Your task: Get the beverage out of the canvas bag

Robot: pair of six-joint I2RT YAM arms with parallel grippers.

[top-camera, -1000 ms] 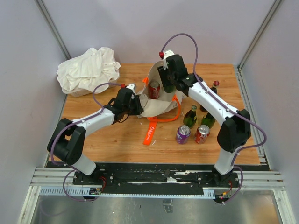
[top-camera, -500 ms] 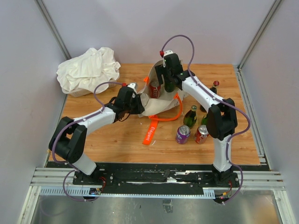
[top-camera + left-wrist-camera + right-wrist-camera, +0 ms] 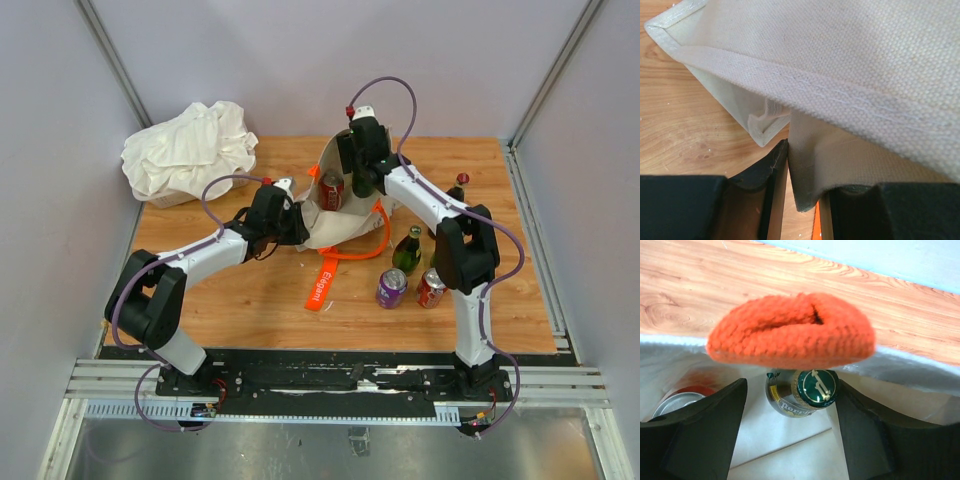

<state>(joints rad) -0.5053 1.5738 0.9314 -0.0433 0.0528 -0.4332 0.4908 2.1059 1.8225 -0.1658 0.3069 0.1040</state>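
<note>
The bag [image 3: 335,228] lay mid-bench, toward the far edge. The left hand [image 3: 802,175] was clamped on its hem. The right hand [image 3: 790,410], fingers apart, straddled the bottle [image 3: 814,387] inside, so this was likely the reach. The next move would call for closing on the neck and lifting it clear.

we only get cap and neck of the green bottle [image 3: 807,390], body buried in the canvas bag [image 3: 780,450], red can [image 3: 675,402] half behind a finger of the right tool [image 3: 790,385], orange handle [image 3: 790,332] blurred at the lens, both its fingers cropped by frame bottom
</note>
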